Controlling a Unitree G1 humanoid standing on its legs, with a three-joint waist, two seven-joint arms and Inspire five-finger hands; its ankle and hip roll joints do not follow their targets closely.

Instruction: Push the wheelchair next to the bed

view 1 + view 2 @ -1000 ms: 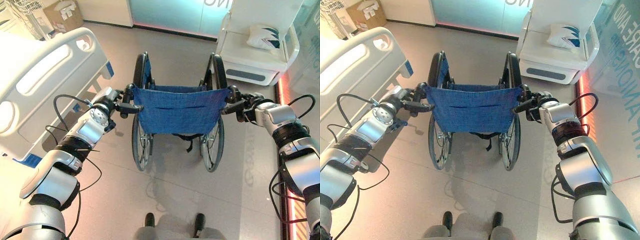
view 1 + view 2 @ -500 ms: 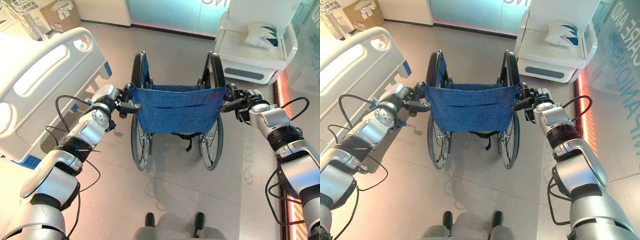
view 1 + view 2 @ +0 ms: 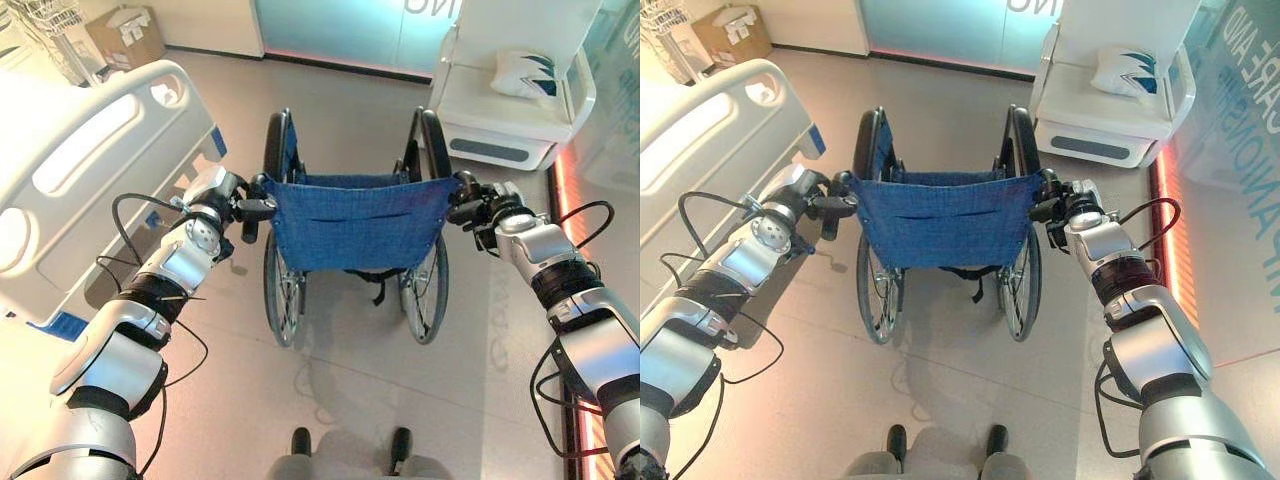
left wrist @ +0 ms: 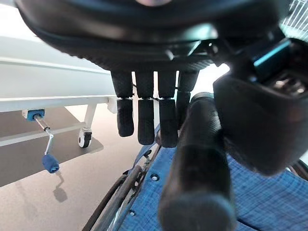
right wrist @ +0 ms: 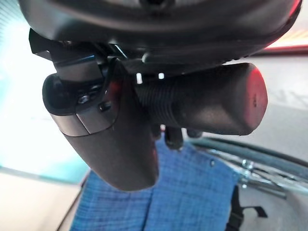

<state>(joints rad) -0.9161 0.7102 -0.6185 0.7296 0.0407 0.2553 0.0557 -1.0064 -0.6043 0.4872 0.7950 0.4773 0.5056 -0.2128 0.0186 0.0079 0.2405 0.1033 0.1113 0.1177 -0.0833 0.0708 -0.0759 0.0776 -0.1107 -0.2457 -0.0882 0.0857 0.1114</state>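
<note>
The left robot hand (image 3: 222, 192) is closed around the black left push handle (image 4: 197, 159) of the wheelchair; in the left wrist view the dark fingers (image 4: 144, 115) hang straight beside the handle while the thumb is pressed against its other side, so the handle is pinched between them. The right robot hand (image 3: 492, 203) is wrapped around the black right push handle (image 5: 207, 98), which is seen in the right wrist view clamped under the palm with the thumb folded across it.

Between the two hands the folding wheelchair with a blue fabric backrest (image 3: 355, 222) is held from behind, standing upright on the grey floor (image 3: 340, 380) on its two large spoked wheels (image 3: 283, 290), its black armrests pointing away from the robot.

The white hospital bed with a moulded plastic side rail (image 3: 90, 160) is seen to the robot's left of the wheelchair, near but apart from it; a blue crank handle (image 4: 49, 162) is visible under the bed frame. Ahead and to the right, a white padded chair (image 3: 505, 120) carrying a white cushion with a dark pattern (image 3: 528, 72) is placed. A cardboard box (image 3: 125, 30) is seen beyond the bed.
</note>
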